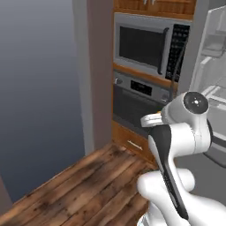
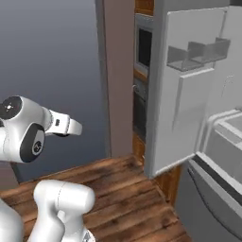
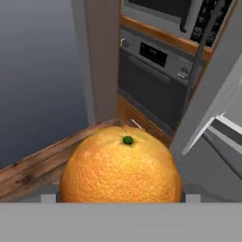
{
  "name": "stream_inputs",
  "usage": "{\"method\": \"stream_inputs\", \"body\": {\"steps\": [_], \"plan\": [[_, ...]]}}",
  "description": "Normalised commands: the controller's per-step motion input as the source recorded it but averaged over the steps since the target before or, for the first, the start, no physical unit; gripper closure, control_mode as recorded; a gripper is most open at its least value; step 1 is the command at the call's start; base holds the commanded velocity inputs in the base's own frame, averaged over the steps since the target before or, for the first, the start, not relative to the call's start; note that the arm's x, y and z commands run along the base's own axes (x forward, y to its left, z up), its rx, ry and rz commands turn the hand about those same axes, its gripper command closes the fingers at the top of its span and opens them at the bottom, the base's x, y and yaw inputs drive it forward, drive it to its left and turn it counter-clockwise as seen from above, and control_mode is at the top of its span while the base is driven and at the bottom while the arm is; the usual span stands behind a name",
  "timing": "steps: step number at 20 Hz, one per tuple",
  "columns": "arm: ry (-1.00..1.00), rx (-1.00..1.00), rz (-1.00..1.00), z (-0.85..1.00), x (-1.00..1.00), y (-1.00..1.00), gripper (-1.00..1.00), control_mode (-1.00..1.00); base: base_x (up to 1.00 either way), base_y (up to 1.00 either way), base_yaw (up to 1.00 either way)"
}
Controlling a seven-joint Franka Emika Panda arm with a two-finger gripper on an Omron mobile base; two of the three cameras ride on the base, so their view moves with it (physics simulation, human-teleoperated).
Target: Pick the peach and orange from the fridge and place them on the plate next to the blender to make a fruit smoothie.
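Note:
The orange (image 3: 121, 168), deep orange with a small green stem spot, sits huge and close in the hand view, held in my gripper; its bulk hides the fingertips. The hand end of my arm (image 2: 66, 125) points toward the oven cabinetry, beside the fridge. The fridge (image 2: 189, 94) stands open at the right, its grey door carrying a translucent bin (image 2: 198, 54), with pale drawers (image 2: 227, 137) lower down. The peach, the plate and the blender are out of view.
A built-in microwave (image 1: 143, 44) and oven (image 1: 137, 99) sit in wood cabinetry left of the fridge. A tall brownish panel (image 1: 99, 75) ends that cabinet run. Wooden floor (image 1: 88, 185) spreads below, against a dark grey wall (image 1: 39, 88).

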Motion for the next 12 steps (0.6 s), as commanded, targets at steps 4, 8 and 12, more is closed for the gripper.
{"method": "stream_inputs", "body": {"steps": [4,8,12], "plan": [[0.00,0.00,0.00,0.00,0.00,0.00,1.00,1.00,0.00,0.00,1.00],[0.00,0.00,0.00,0.00,0.00,0.00,1.00,1.00,0.00,0.00,1.00],[0.00,0.00,0.00,0.00,0.00,0.00,1.00,1.00,0.00,0.00,1.00]]}}
